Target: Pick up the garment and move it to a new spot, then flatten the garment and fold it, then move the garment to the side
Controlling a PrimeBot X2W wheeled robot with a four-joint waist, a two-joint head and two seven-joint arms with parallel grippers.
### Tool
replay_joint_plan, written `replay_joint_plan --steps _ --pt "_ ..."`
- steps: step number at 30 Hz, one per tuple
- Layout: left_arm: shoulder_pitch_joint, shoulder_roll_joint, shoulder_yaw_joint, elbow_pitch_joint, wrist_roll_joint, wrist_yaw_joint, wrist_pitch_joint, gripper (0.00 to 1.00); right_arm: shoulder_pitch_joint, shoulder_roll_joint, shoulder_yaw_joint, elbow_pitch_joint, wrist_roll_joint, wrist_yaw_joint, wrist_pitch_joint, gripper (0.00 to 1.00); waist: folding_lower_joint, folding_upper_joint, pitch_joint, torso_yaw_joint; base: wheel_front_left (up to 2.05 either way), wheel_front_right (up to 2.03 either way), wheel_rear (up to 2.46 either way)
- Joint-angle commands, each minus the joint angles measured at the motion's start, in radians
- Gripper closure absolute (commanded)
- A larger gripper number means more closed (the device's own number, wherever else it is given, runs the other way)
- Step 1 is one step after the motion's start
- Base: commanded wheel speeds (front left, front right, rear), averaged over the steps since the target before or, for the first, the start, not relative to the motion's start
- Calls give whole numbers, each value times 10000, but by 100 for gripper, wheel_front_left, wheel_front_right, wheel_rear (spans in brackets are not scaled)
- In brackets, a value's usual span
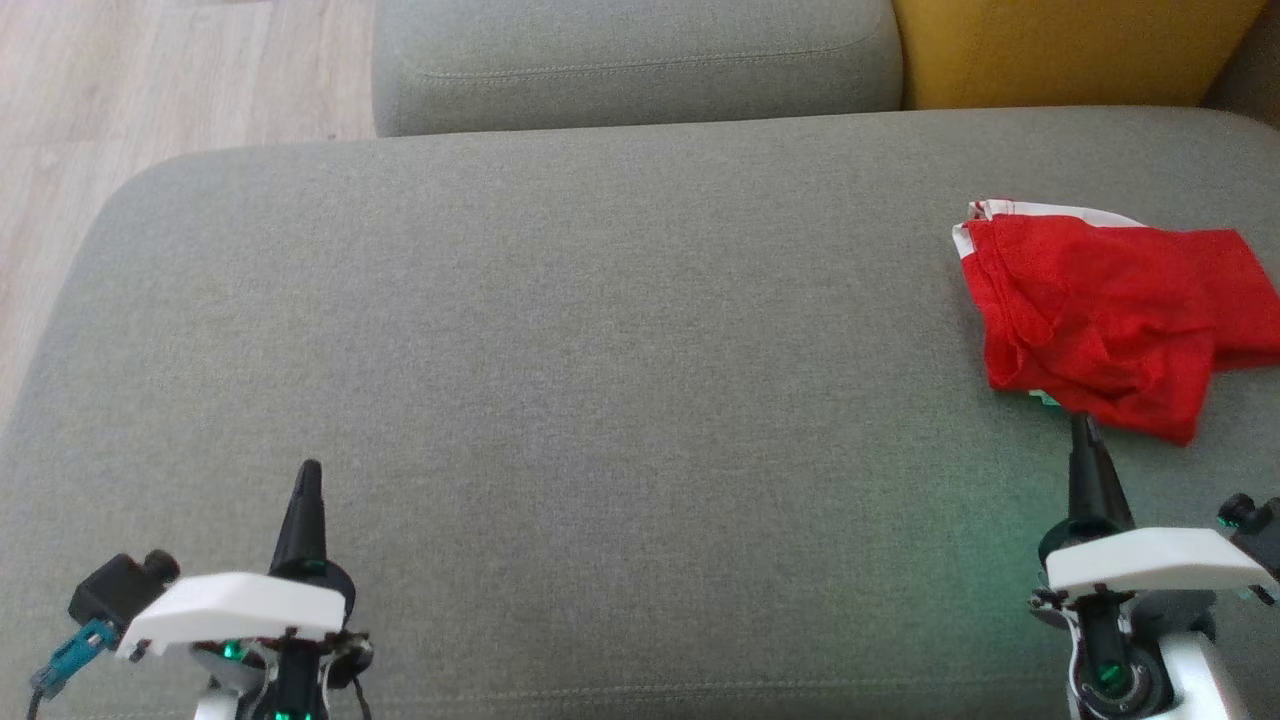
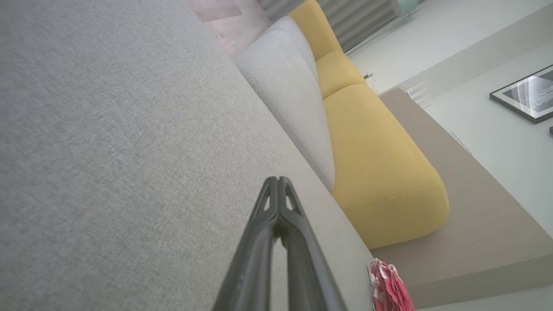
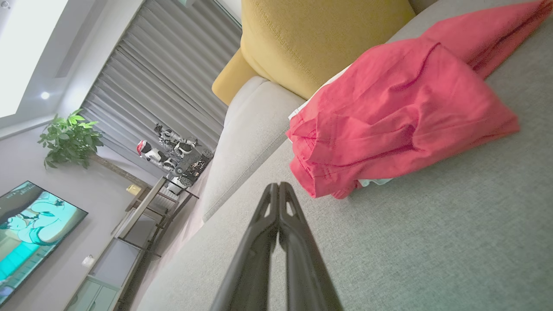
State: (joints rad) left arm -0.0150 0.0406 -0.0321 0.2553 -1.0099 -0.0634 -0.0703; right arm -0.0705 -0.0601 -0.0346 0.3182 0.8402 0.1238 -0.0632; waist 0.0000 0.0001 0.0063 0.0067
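Step in hand: can't pin it from this frame

garment (image 1: 1110, 315) lies at the far right of the head view, mid-height, on the grey seat cushion (image 1: 600, 350), just below the yellow cushion (image 1: 1060, 50). It's red with a white strip along the upper edge, and its right part runs off the frame. It's a loose layered bundle, creased, with edges not squared

That fits two stages: a heap waiting for pickup, or a rough fold already parked at the side. The stacked layers hint at a fold, the wrinkles and ragged lower edge at a heap. No call either way

right gripper (image 1: 1080, 425): lower right of the head view, fingers pressed together, nothing in them. Its tip is just beside the garment's lower-left corner. In the right wrist view a sliver of bare seat separates the tip from the cloth at upper right, so I judge it close but apart

left gripper (image 1: 308, 470): lower left, clamped shut on nothing, well apart from the garment, with bare cushion across the whole middle of the frame

Next move: not settled. What holds either way is that any further handling of the cloth needs the jaws parted first, and the right arm is the near one
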Motion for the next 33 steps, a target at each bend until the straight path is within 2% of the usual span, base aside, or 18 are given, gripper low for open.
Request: replay_joint_plan --steps 1,33 --pt "-588 57 282 -286 -225 -136 81 100 -397 6 46 -398 307 37 51 100 0 -1 -1 -1 0 0 0" --pt "-767 78 896 -188 -3237 -417 996 100 -385 55 -394 -574 4159 54 948 100 0 -1 -17 -36 0 0 0"
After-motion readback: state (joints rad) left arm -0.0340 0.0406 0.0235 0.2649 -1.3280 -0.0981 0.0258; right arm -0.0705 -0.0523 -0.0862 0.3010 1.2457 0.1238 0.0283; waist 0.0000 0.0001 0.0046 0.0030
